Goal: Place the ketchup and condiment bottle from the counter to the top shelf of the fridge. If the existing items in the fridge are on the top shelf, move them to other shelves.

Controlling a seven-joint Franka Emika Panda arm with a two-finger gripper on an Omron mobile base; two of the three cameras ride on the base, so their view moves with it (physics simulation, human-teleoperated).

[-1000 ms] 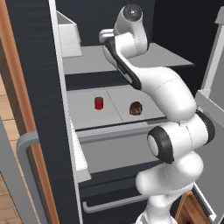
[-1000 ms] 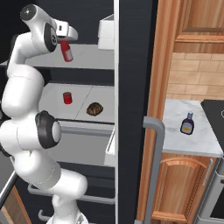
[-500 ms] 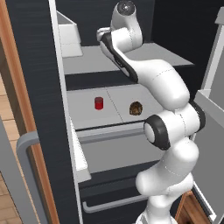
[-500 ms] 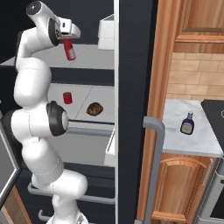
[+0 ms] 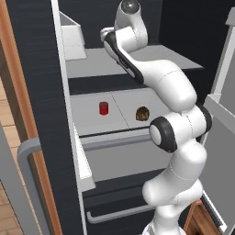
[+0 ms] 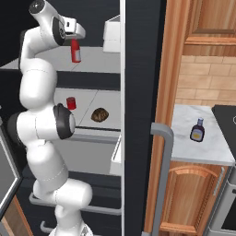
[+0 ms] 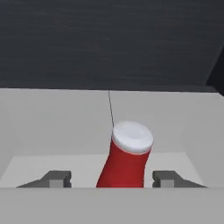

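Ketchup (image 7: 127,156), red with a white cap, stands on the top shelf (image 6: 92,59) of the fridge (image 6: 138,92), leaning slightly in the hand view. Tool (image 7: 105,178) sits over it with fingertips (image 7: 56,178) spread wide on either side, gaps visible, not gripping. Base of the bottle is hidden, so can't tell whether it rests flat.

Condiment bottle (image 6: 197,130) upright on the counter (image 6: 203,147), well apart from the arm, not yet moved.

Red can (image 5: 104,108) and brown lumpy thing (image 5: 143,114) are on the lower shelf (image 5: 119,110), so top shelf needs no clearing.

Risks: a fingertip clipping the cap on pull-back could tip the leaning ketchup; it sits near the shelf's middle, well back from the front edge. Arm could brush the white bin (image 6: 112,36) nearby.
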